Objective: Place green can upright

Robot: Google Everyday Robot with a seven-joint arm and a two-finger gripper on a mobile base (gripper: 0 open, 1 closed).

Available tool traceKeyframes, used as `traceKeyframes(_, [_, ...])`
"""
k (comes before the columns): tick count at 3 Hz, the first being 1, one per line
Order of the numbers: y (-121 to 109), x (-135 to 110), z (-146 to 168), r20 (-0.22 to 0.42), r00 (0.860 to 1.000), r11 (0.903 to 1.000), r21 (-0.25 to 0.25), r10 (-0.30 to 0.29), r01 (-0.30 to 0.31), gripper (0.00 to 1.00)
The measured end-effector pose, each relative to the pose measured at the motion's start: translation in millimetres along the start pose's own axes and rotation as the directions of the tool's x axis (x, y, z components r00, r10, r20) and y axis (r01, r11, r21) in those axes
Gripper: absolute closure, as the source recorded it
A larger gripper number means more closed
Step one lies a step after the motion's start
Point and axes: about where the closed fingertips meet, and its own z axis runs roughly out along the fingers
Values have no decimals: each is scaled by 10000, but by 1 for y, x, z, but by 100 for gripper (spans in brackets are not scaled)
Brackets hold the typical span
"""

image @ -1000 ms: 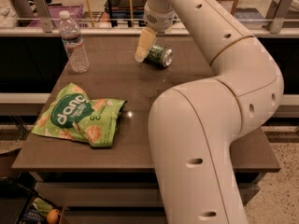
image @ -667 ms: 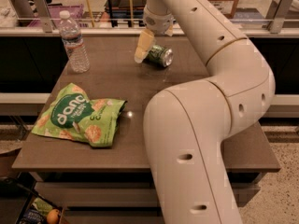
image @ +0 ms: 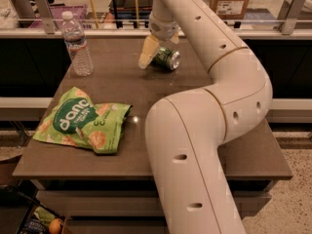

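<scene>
Lying sideways, the silver-ended green can [image: 167,58] sits beneath the gripper [image: 155,55].

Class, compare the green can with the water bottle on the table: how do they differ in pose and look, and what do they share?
Pose: the green can lies on its side; the water bottle stands upright. Look: the can is opaque green, the bottle clear. Position: the end effector is at the can, not the bottle. Both rest on the far half of the table.
</scene>
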Motion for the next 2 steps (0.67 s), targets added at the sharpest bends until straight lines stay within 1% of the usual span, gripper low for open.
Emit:
traceKeyframes(1, [-2,-7,5,201,9998,10000,62,-7,6,15])
traceKeyframes(2, [-4,-12,9,348,9994,9999,123,-16,11,37])
